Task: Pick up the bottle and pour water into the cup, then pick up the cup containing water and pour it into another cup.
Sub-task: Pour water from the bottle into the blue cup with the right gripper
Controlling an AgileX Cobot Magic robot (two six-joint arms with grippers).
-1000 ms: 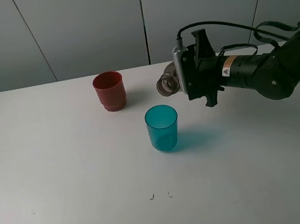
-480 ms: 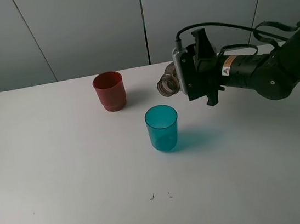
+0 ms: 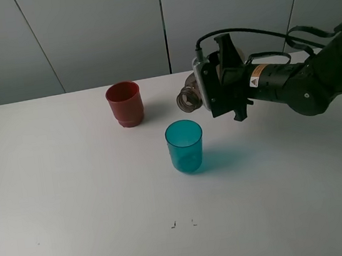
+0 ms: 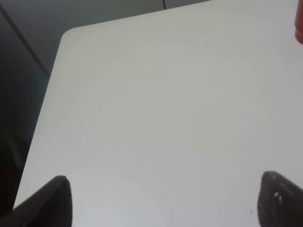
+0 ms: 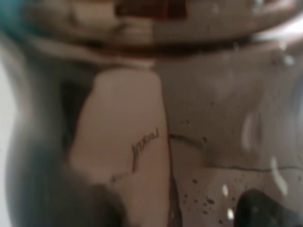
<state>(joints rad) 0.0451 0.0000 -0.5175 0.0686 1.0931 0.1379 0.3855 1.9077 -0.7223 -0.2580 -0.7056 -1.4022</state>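
My right gripper (image 3: 212, 94) is shut on the smoky grey-brown bottle (image 3: 187, 98) and holds it tipped on its side above the table, its open neck pointing left, up and right of the teal cup (image 3: 185, 146). The bottle body fills the right wrist view (image 5: 189, 118), close and blurred. The teal cup stands upright mid-table. The red cup (image 3: 124, 104) stands upright behind and left of it; its edge shows in the left wrist view (image 4: 299, 23). My left gripper (image 4: 163, 201) is open over bare table, out of the exterior view; only its two dark fingertips (image 4: 47, 201) show.
The white table (image 3: 73, 198) has a rounded corner and left edge in the left wrist view (image 4: 52, 71). Two small dark marks (image 3: 182, 223) lie near the table's front. A grey panelled wall stands behind.
The right gripper with the bottle has shifted slightly left and rotated a little; the neck now sits a bit further left. The cups have not moved.
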